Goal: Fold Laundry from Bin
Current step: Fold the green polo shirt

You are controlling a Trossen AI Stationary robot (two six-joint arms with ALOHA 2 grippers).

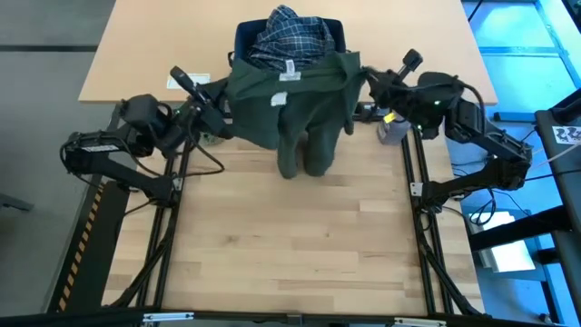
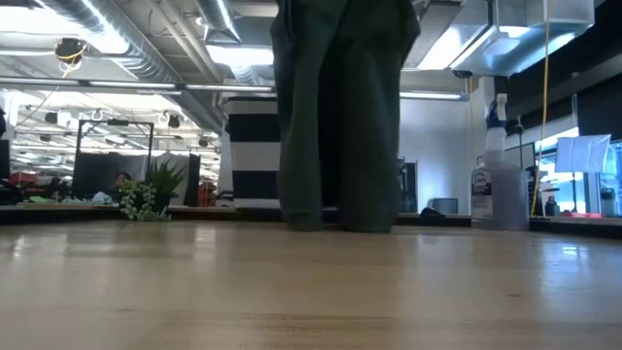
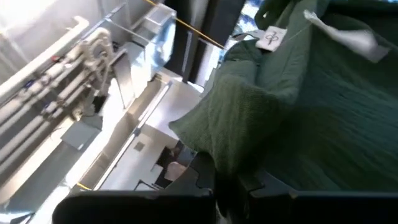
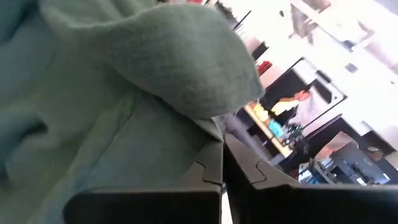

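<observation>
Two grippers, left [image 1: 221, 120] at frame left and right [image 1: 365, 88] at frame right, clenched on opposite top edges of an olive-green garment [image 1: 295, 113], likely to stretch it flat for folding. Hung upper centre, long axis vertical, lower ends brushing the wooden table [image 1: 290, 236]. Beyond, at top centre, plaid shirt [image 1: 290, 38] heaped in the navy bin [image 1: 243, 34]; spray bottle [image 2: 493, 175] at right.

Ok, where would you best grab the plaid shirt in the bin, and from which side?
Take the plaid shirt at its bunched top folds, from straight above. It lies heaped in the bin, whose walls and the green garment hanging in front block the sides.
</observation>
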